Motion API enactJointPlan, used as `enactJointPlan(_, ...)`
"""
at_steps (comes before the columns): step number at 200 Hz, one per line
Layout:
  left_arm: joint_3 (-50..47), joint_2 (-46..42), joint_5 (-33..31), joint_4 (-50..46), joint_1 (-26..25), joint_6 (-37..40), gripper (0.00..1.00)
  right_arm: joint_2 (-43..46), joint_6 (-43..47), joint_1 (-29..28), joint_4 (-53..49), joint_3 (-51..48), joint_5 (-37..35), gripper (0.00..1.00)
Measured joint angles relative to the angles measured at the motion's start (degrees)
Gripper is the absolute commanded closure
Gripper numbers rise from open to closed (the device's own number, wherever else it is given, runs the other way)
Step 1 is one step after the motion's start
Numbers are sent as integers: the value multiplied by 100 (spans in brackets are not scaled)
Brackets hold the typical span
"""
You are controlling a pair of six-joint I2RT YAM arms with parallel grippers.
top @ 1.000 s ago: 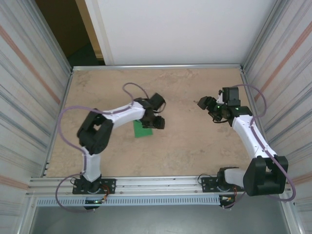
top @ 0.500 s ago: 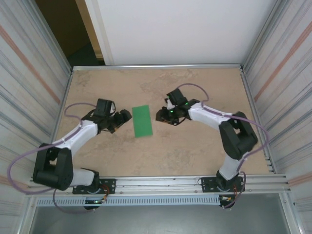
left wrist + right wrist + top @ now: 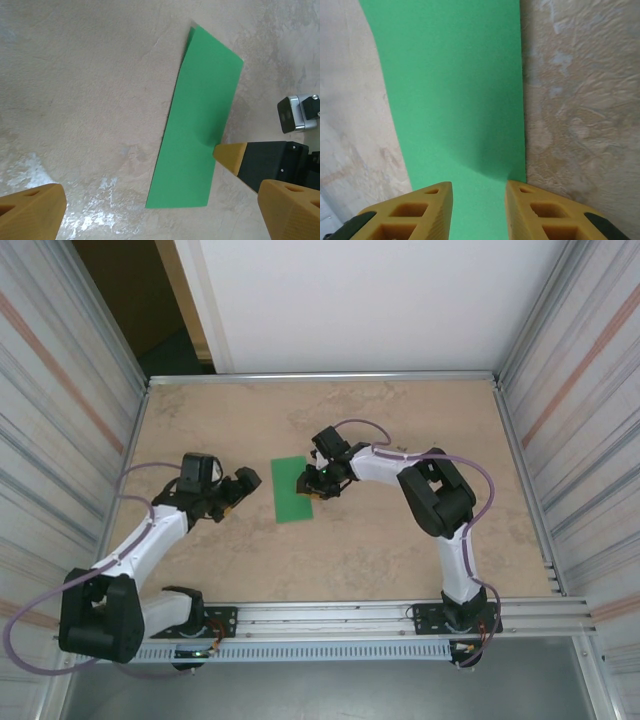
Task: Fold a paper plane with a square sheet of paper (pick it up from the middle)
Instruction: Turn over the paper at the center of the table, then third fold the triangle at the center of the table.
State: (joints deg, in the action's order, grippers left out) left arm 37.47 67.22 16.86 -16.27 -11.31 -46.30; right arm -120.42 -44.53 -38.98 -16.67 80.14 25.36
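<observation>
- Early in the task, by the look of it: square sheet of paper point(image 3: 291, 490) lying flat as a long narrow rectangle, apparently folded once in half, a sliver of the lower layer peeking out at one far corner in the left wrist view.
- Left to do, as a judgement: nose folds, wing folds and the final centre crease, with no pointed dart shape formed yet.
- Placed left of centre on the worktop point(image 3: 400, 560), between the two arms.
- Right end effector point(image 3: 306, 484) set at the middle of the paper's right long edge, fingers point(image 3: 420, 210) a little apart, tips on or just above the sheet, nothing visibly pinched between them.
- Left end effector point(image 3: 244, 488) off to the paper's left, clear of it, jaws spread wide and empty.
- Thin, bright green, matte and unmarked paper with crisp straight edges; probably quick to slide or lift.
- Mottled beige, stone-look worktop, smooth with a faint sheen; blunt yellow-orange wedge fingers with hollow cells.
</observation>
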Motion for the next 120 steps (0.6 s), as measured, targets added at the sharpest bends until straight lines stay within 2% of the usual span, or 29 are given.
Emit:
enactJointPlan(30, 0, 361, 291, 223, -2, -7, 2, 63, 4, 42, 127, -175, 28, 67)
enactJointPlan(53, 0, 570, 424, 339, -111, -4, 2, 387, 9, 114, 275, -682, 42, 67)
enactJointPlan(120, 63, 1200, 715, 791, -1113, -57, 4, 2017, 177, 839, 155, -2601, -111, 71)
